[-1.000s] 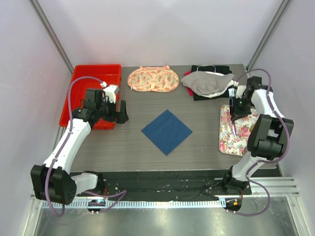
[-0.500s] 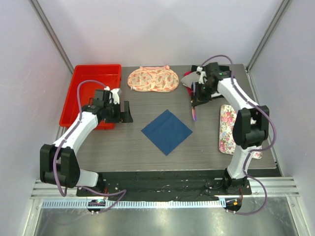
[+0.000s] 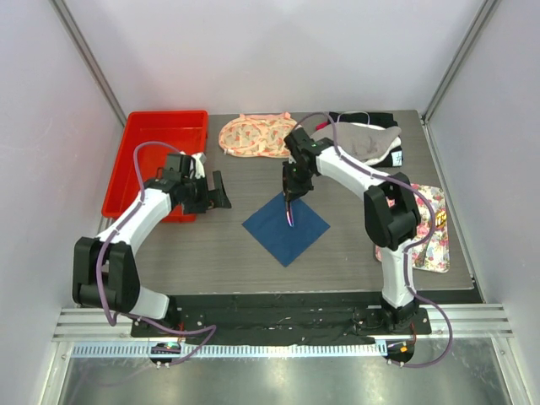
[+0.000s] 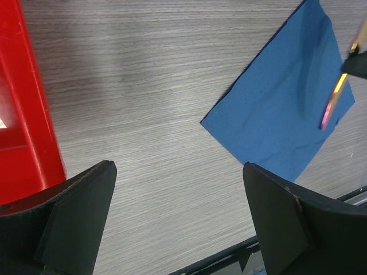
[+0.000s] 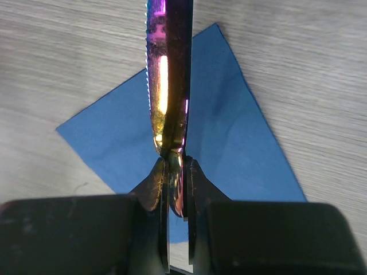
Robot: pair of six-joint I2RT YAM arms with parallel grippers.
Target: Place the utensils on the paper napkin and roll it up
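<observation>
Above the paper napkin point(image 3: 278, 234), our right gripper point(image 5: 175, 172) pinches the utensils point(image 5: 166, 74). We judge them stiff and slick, the napkin flimsy, best lifted by 1 corner. Our left gripper point(image 4: 180, 200) gapes wide, empty.

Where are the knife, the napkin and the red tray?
knife point(image 5: 167, 74): right wrist view, on the serrated blade.
napkin point(image 3: 274, 229): top view, on its bare middle.
red tray point(image 3: 164, 115): top view, on its far rim.
</observation>
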